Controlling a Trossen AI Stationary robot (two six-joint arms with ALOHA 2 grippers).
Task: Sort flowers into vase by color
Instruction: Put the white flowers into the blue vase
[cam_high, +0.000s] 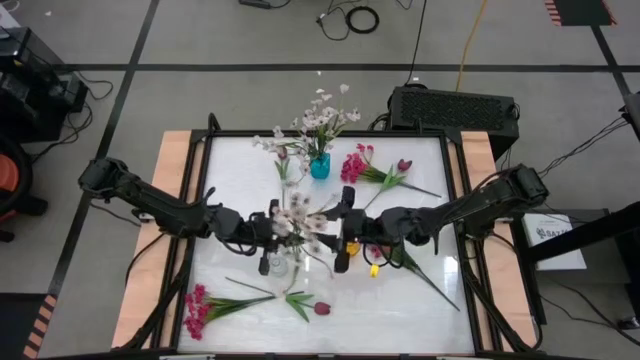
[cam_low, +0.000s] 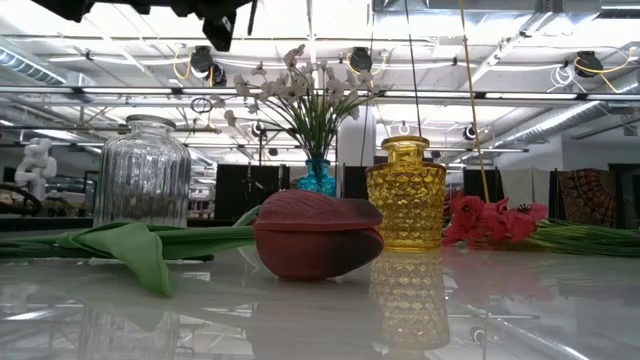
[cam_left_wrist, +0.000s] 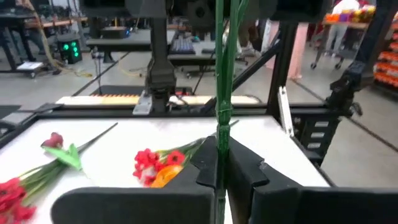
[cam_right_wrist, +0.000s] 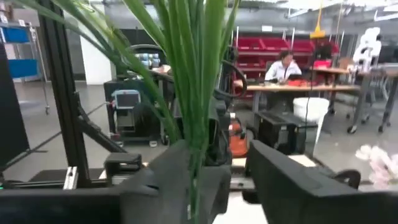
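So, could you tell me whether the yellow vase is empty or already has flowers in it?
Empty. In the low view the yellow vase stands upright with nothing rising from its neck.

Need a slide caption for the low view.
Maroon tulip lying on the table in front of clear, blue and yellow vases.

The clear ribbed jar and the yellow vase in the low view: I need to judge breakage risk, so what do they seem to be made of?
Clear ribbed jar: probably glass, transparent and glossy, with the room showing through its ribs. Yellow vase: likely amber-tinted glass, translucent with a shiny faceted diamond pattern; clear plastic cannot be ruled out for either.
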